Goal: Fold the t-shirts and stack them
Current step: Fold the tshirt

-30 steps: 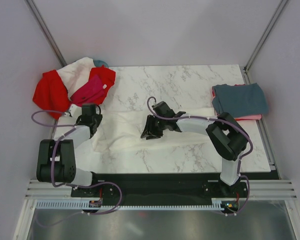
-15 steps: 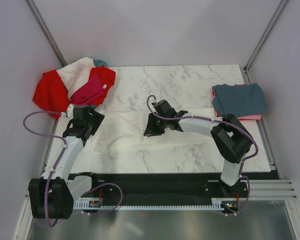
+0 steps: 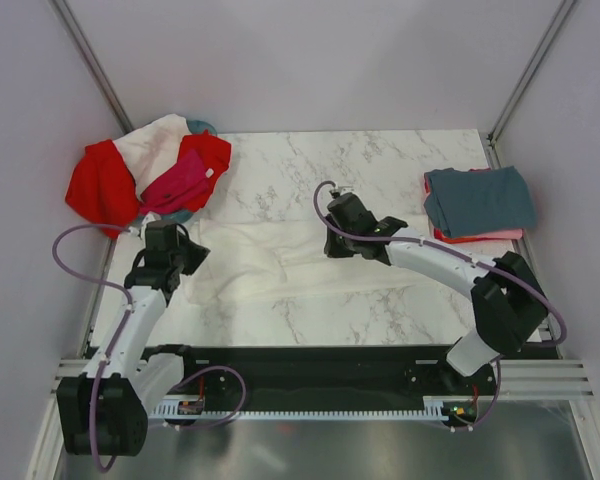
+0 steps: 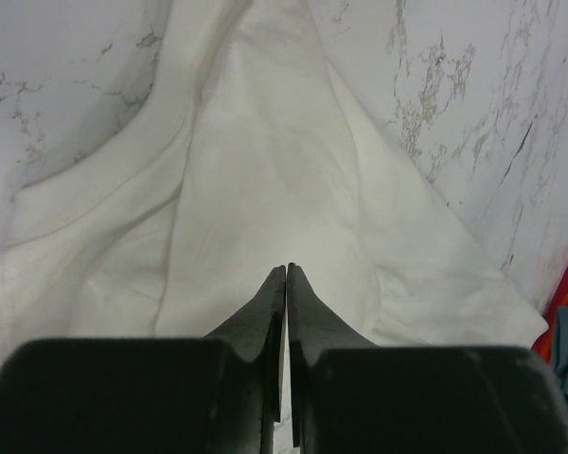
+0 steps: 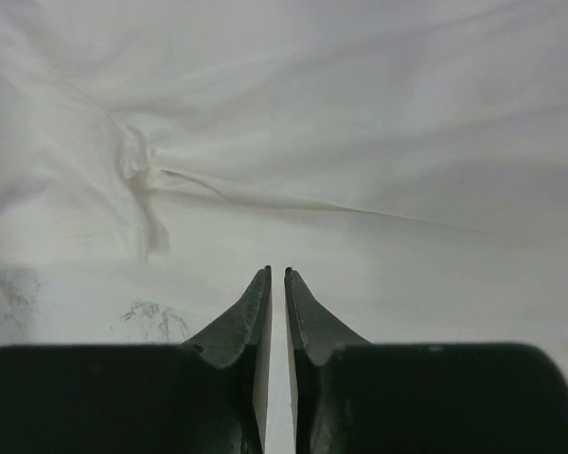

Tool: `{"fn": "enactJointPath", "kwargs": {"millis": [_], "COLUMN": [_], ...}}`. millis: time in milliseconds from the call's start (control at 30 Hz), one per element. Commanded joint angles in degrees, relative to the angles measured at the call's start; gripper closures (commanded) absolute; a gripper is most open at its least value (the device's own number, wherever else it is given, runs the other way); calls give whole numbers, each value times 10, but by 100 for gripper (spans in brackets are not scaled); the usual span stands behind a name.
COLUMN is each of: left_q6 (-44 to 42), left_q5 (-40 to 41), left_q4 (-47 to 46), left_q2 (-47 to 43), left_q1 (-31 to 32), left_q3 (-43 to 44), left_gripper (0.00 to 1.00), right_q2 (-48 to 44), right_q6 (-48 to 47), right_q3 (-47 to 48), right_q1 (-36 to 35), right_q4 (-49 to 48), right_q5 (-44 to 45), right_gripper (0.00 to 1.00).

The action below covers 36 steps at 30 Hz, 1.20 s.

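I see left gripper (image 4: 286, 269) and right gripper (image 5: 275, 272) each pinched to a slit above the white t-shirt (image 3: 255, 262), spread on the table (image 3: 380, 160) between them. Beyond: folded grey-blue t-shirt (image 3: 480, 198) far right, red t-shirt (image 3: 98, 185) heaped far left.

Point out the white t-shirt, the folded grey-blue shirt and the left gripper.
white t-shirt (image 3: 270, 262): top view, its spread middle.
folded grey-blue shirt (image 3: 480, 198): top view, its top face.
left gripper (image 4: 286, 269): left wrist view, between fingertips.

white t-shirt (image 3: 250, 265): matt creased cloth | table (image 3: 380, 165): smooth marble-look | left gripper (image 4: 286, 274): matt black plastic
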<state>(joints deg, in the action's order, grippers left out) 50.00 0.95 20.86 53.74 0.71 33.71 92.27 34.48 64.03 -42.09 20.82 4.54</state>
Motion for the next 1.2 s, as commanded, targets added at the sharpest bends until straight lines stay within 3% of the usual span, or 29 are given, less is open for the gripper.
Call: {"fn": "enactJointPath", "kwargs": {"millis": [0,67,100,500,733,1000,1167], "left_q6": [-12,-1,4,54,57,16,-9], "left_q5": [-4,-7,-7,73,84,120,128], "left_q4": [-50,-69,-75,-108,-100,-26,-18], "left_q2": [37,59,84,287,406,542,591], "left_q1": [-3,-4,-3,75,90,139,167], "left_q3": [6,15,18,117,190,309,375], "left_gripper": [94,98,98,98,98,98,98], "right_q2": [-59,-75,-90,-115,-46,-22,-32], "right_q6": [-13,-12,-9,52,71,79,108], "right_q3": [-43,-58,-72,-157,-171,-197,-221], "right_q1": [26,38,52,129,138,133,65], "right_q4": [33,41,50,91,81,69,70], "right_q5": [74,87,103,224,224,179,158], "right_gripper": [84,99,100,100,100,100,100]}}
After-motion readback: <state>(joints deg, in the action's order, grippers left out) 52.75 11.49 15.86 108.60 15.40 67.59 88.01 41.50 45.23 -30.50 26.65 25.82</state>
